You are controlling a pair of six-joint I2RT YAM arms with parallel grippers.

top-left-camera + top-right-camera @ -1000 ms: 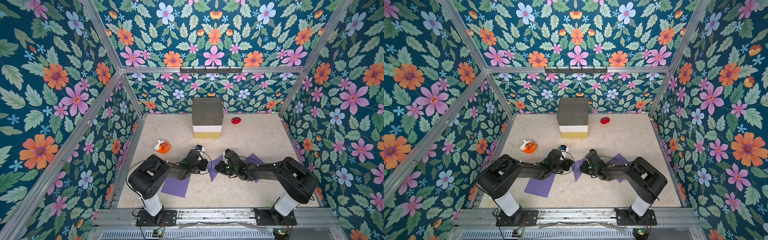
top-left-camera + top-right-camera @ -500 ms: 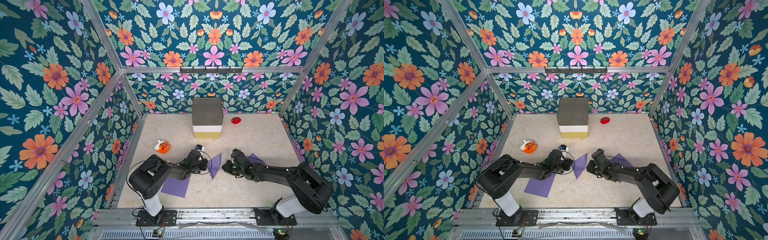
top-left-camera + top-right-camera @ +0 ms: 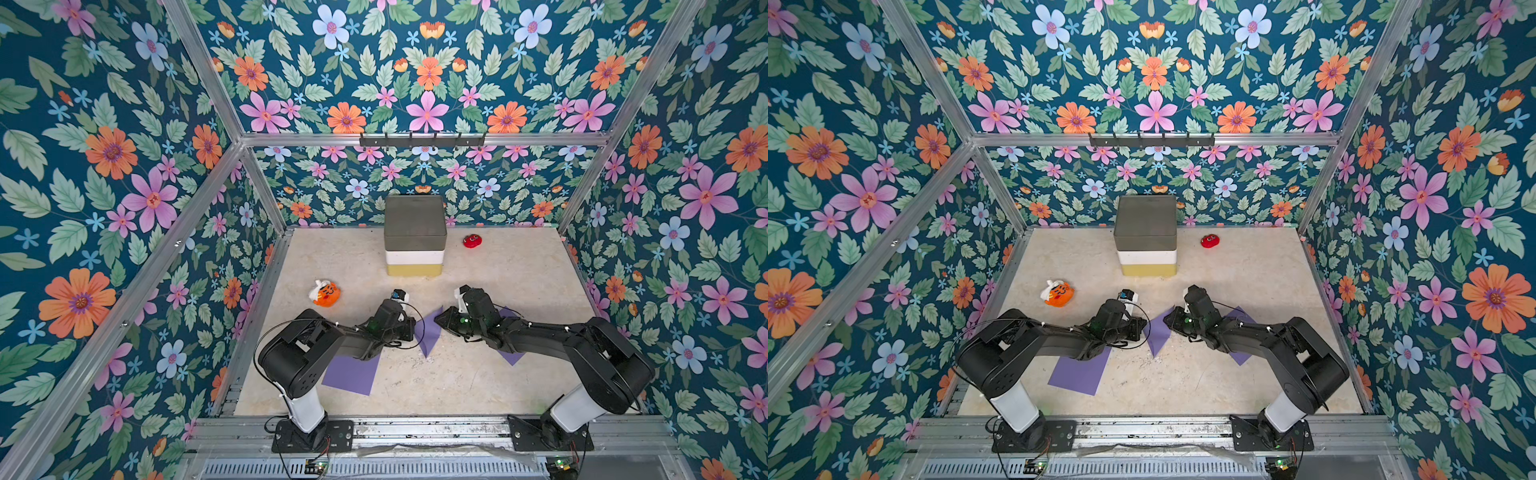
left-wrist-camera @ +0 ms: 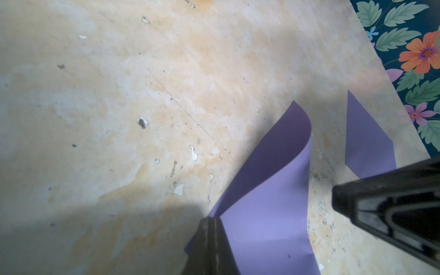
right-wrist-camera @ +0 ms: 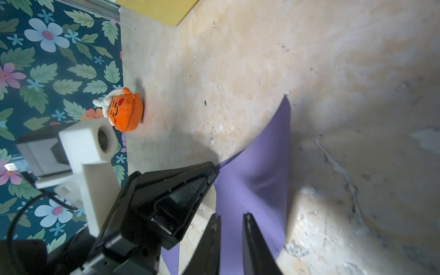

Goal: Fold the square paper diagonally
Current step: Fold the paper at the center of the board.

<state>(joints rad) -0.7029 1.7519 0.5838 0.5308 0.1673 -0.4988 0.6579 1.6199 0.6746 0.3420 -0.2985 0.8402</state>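
Your purple square of paper (image 3: 428,332) sits in the middle of the tabletop (image 3: 519,270), between the two arms, in both top views. It is not flat: one half bows up and over in a soft curve, and no crease is pressed in.

Your left pincer (image 4: 210,222) is clamped on the paper's left corner, jaws together. In the left wrist view two layers seem to meet at its tips, a darker underside and a paler face.

Your right pincer (image 5: 232,217) is just right of the paper, with its jaws a narrow gap apart and nothing between them. The left wrist view shows a strip of bare tabletop between it and the paper's curved edge.

Judging by how it bows, expect the paper to be very light, thin and floppy. It will likely slide on the smooth tabletop, spring back if let go, and keep any stray crease for good. Take it only at a corner or close along an edge, with a light pinch. The free curved edge on the right looks like the place for your right pincer to press or pinch.

Two spare purple sheets lie flat, one (image 3: 351,372) at near left under the left arm, one (image 3: 511,357) under the right arm. Do not mistake them for the working paper.
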